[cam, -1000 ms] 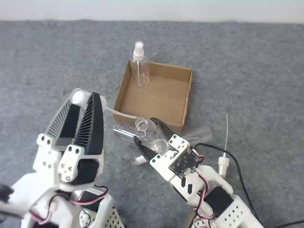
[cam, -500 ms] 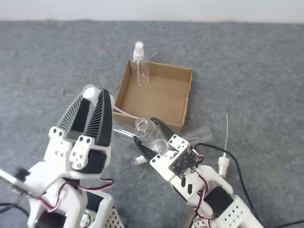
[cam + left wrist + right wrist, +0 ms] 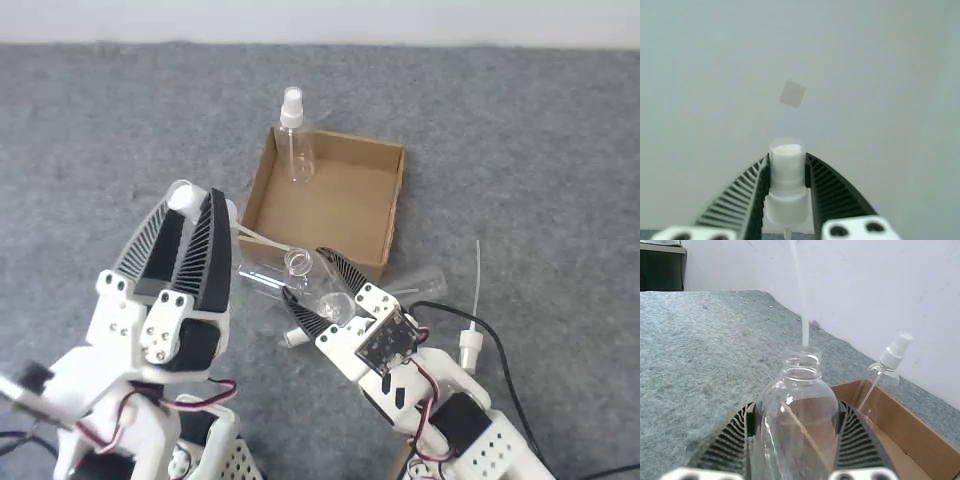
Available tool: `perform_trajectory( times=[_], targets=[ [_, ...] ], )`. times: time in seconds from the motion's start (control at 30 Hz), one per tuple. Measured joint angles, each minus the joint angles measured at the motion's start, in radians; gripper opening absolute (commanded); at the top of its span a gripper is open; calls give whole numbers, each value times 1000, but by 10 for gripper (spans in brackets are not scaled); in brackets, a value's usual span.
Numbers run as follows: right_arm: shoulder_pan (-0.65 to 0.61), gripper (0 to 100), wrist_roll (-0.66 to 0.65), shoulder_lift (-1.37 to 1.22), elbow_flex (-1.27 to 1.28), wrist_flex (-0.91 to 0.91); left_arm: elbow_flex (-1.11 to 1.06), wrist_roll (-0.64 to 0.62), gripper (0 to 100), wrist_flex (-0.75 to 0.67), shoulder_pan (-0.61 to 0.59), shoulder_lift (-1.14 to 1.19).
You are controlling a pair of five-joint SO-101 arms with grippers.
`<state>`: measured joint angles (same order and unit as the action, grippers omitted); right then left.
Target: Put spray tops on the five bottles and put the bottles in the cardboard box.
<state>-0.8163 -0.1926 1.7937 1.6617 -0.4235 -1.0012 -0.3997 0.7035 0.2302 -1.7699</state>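
Note:
My left gripper (image 3: 188,200) is shut on a white spray top (image 3: 183,196), raised left of the cardboard box (image 3: 392,205). The top's thin tube (image 3: 262,240) slants toward the mouth of a clear open bottle (image 3: 318,283). My right gripper (image 3: 308,275) is shut on that bottle in front of the box. From the right wrist, the tube (image 3: 801,305) hangs just above the bottle (image 3: 799,415) neck, between that gripper's (image 3: 799,409) fingers. The left wrist view has the spray top (image 3: 786,180) clamped in its gripper (image 3: 787,161). One capped bottle (image 3: 295,140) stands in the box's far left corner.
A loose spray top (image 3: 470,346) with its tube lies on the grey carpet right of the right arm. Clear bottles lie beside the held one: one (image 3: 424,280) by the box's near right corner, another (image 3: 258,274) under the tube. The white wall (image 3: 880,285) rises behind the box (image 3: 905,432).
My left gripper has swung right with the spray top, bringing the tube closer to the held bottle's mouth. The right arm and its bottle have stayed put.

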Motion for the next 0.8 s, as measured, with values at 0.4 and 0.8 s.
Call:
perform_trajectory(
  times=[0.4, 0.8],
  targets=[
    [0, 9, 0, 0, 0, 0, 58, 0, 12, 8, 0, -2],
    [0, 9, 0, 0, 0, 0, 17, 2, 12, 11, 44, -2]
  ],
)
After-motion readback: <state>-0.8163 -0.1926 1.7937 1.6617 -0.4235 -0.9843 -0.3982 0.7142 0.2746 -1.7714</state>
